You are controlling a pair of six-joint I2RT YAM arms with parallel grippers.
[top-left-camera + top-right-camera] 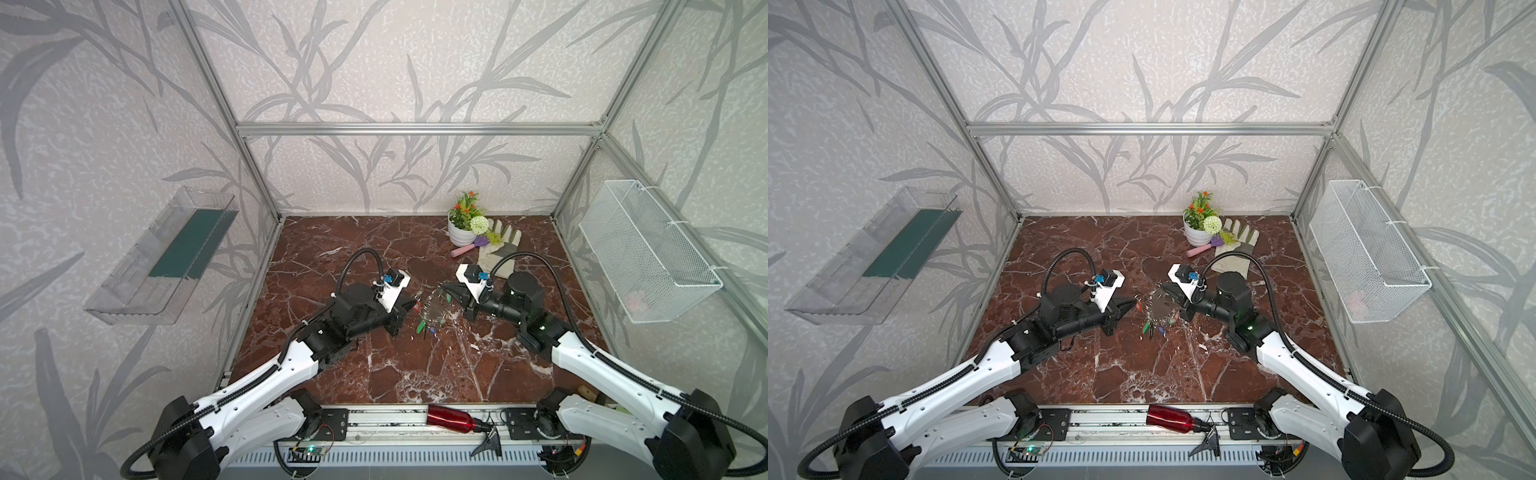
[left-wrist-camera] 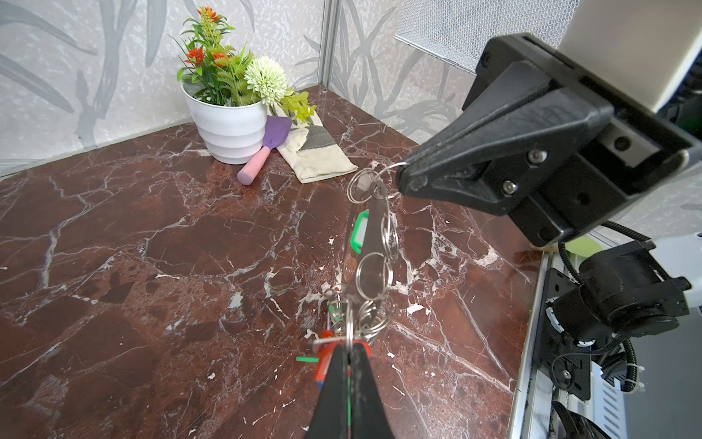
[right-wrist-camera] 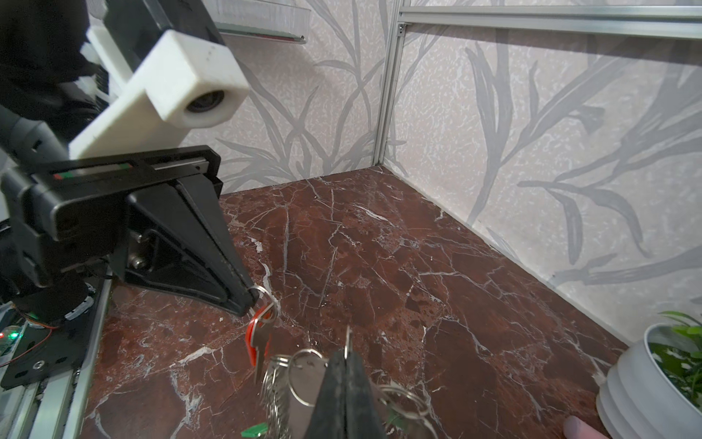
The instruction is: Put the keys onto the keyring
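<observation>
Right wrist view: the left hand [image 3: 245, 304] is pinched fully closed on a small split ring, and the red-orange key [image 3: 258, 342] with its tag dangles from that ring. The right hand [image 2: 403, 182] is likewise clamped tight, on 1 split ring at the upper end of the keyring [image 2: 374, 235], which hangs below it, edge-on to the left wrist camera. In both top views the keyring [image 1: 436, 305] [image 1: 1160, 307] sits between the 2 hands above the worktop [image 1: 415, 374], with the key just to its left. The left hand is nearer, so the coming move likely carries the key's ring rightward onto the keyring's left edge. Whether they already touch I cannot tell.
</observation>
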